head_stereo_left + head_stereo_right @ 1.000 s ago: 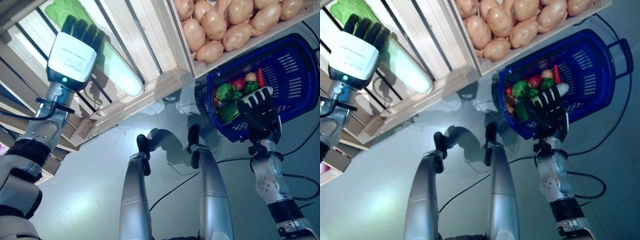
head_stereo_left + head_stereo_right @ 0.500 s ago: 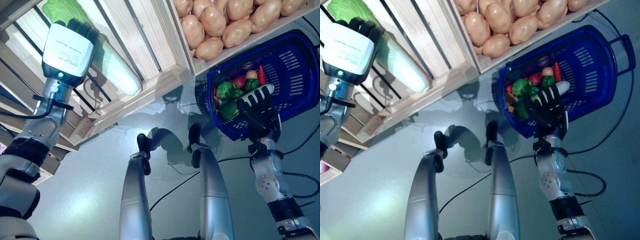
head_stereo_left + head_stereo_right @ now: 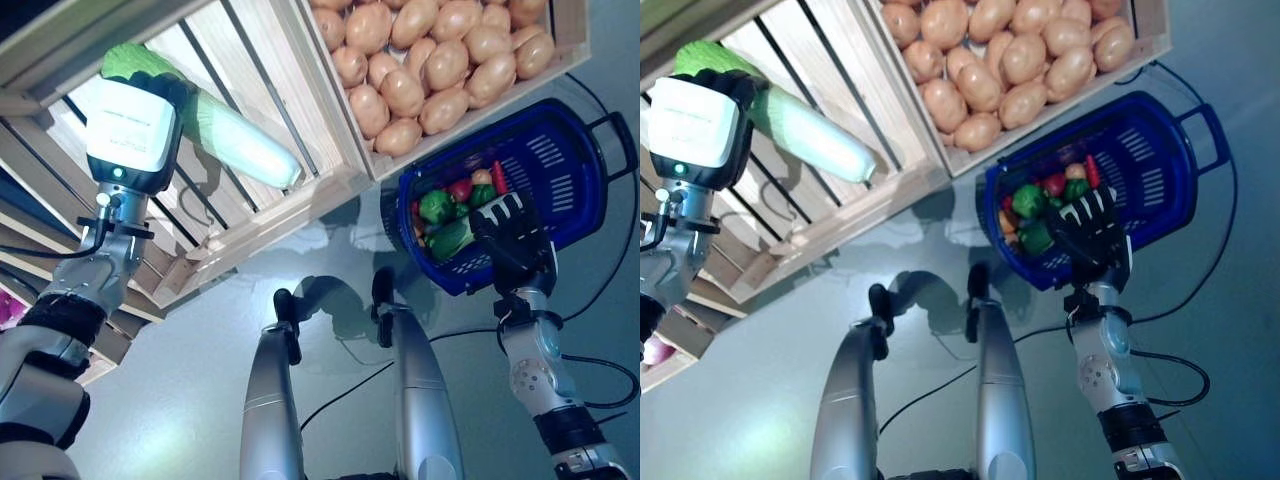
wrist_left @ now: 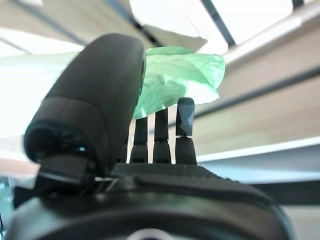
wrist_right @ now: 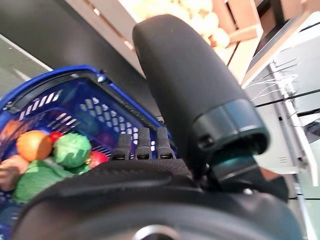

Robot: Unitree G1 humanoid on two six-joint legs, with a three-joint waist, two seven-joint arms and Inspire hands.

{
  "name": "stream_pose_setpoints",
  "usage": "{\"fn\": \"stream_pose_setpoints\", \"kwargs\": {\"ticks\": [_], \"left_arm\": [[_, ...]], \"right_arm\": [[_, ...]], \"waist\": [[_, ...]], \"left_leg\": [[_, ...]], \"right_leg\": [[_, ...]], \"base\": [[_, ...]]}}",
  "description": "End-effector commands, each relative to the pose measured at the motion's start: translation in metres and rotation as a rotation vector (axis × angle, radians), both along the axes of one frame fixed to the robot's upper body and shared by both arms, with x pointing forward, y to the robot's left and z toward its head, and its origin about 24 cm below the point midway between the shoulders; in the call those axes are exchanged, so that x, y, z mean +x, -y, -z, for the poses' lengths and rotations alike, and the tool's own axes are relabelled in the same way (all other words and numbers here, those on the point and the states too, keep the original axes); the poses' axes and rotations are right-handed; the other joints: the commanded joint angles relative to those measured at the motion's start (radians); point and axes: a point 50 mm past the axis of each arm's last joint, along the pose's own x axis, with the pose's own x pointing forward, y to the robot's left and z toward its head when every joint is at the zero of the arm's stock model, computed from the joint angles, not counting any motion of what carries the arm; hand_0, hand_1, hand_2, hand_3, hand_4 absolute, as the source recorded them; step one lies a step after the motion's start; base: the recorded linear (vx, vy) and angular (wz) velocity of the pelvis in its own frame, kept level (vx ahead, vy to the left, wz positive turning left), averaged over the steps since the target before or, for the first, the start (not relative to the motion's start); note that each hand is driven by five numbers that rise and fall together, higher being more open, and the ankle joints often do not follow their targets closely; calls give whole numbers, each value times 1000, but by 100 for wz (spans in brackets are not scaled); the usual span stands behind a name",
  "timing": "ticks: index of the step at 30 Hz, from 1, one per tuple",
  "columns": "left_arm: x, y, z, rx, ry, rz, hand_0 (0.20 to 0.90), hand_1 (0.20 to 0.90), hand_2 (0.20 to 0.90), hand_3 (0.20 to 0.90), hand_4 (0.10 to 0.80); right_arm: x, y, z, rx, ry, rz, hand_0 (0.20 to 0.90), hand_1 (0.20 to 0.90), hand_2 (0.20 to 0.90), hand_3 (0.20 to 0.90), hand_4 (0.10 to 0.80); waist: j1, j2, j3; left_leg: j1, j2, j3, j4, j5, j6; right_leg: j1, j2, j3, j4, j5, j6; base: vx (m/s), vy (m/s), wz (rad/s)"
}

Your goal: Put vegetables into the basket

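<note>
- Landmark here is the blue basket (image 3: 560, 170), sitting on the floor just below the wooden crate of potatoes (image 3: 430, 60).
- The basket's already got a pile in the end nearest the robot: green peppers (image 3: 437, 206), something red, an orange-ish round one and a red chili (image 3: 498, 176).
- Right hand (image 3: 510, 232) is hovering above the basket, fingers over the vegetables inside, open and not gripping the wall. The veg pile is right under and beside those fingers.
- Far off to the left of the basket, past the potato crate, there's a second slatted wooden crate (image 3: 250, 90) with a long cabbage (image 3: 225, 130) in it, pale stalk end pointing toward the basket, leafy green end away from it.
- Left hand (image 3: 130, 125) is over the leafy end of that cabbage. In the left wrist view the fingers (image 4: 184, 125) stand fairly straight with the green leaves (image 4: 175, 75) right past them, thumb out to the side, but it's half closed, closing on the leaves.
</note>
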Motion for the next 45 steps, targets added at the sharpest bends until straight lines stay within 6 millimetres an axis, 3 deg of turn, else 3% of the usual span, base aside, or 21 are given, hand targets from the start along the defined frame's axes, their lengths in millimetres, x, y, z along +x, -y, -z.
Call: {"fn": "stream_pose_setpoints", "kwargs": {"ticks": [1,7,11,15,22,25,33,39,45], "left_arm": [[-22,-6,-59,-130,368,88,300,300,300,300,400],[-27,-5,-43,-324,376,189,300,300,300,300,400],[-30,3,-20,-475,315,293,300,300,300,300,400],[-33,21,10,-695,201,442,300,300,300,300,400],[-36,55,45,-999,-36,676,300,300,300,300,400],[-39,74,60,-1124,-173,776,300,300,300,300,400],[-47,101,92,-1458,-456,975,300,300,300,300,400],[-47,124,110,-1506,-652,1014,300,300,300,300,400],[-51,130,126,-1556,-765,993,300,300,300,300,400]], "right_arm": [[-12,5,-43,-31,215,41,900,900,900,900,800],[-16,2,-34,-50,191,47,900,900,900,900,800],[-19,0,-27,-60,173,70,900,900,900,900,800],[-24,0,-19,-83,143,79,900,900,900,900,800],[-28,-5,-10,-68,142,30,900,900,900,900,800],[-29,-8,-6,-62,136,-21,900,900,900,900,800],[-31,-20,-2,-76,136,-211,900,900,900,900,800],[-22,-40,-12,-54,168,-372,900,900,900,900,800],[-20,-56,-17,-14,167,-494,900,900,900,900,800]], "waist": [[-10,3,0],[4,-3,0],[19,-8,-12],[38,-17,-52],[62,-28,-112],[74,-35,-140],[102,-41,-221],[125,-43,-257],[141,-41,-289]], "left_leg": [[57,-4,6,-82,58,11],[168,-16,3,-130,64,10],[241,-35,0,-176,75,14],[323,-54,-9,-233,75,15],[444,-54,-17,-335,99,16],[508,-57,-23,-382,100,18],[618,-55,-24,-474,111,16],[668,-53,-27,-523,117,18],[705,-52,-35,-567,126,13]], "right_leg": [[165,1,7,-73,-15,28],[291,6,-5,-141,-15,25],[372,6,-29,-193,-8,26],[473,6,-60,-274,-6,26],[616,13,-102,-395,18,28],[692,19,-116,-453,30,33],[819,37,-144,-549,45,33],[864,44,-159,-582,56,34],[892,46,-167,-609,68,39]], "base": [[60,-15,5],[58,-11,-1],[43,-31,4],[56,-39,14],[52,-44,6],[88,-27,3],[71,-21,3],[14,-22,1],[39,-13,5]]}}
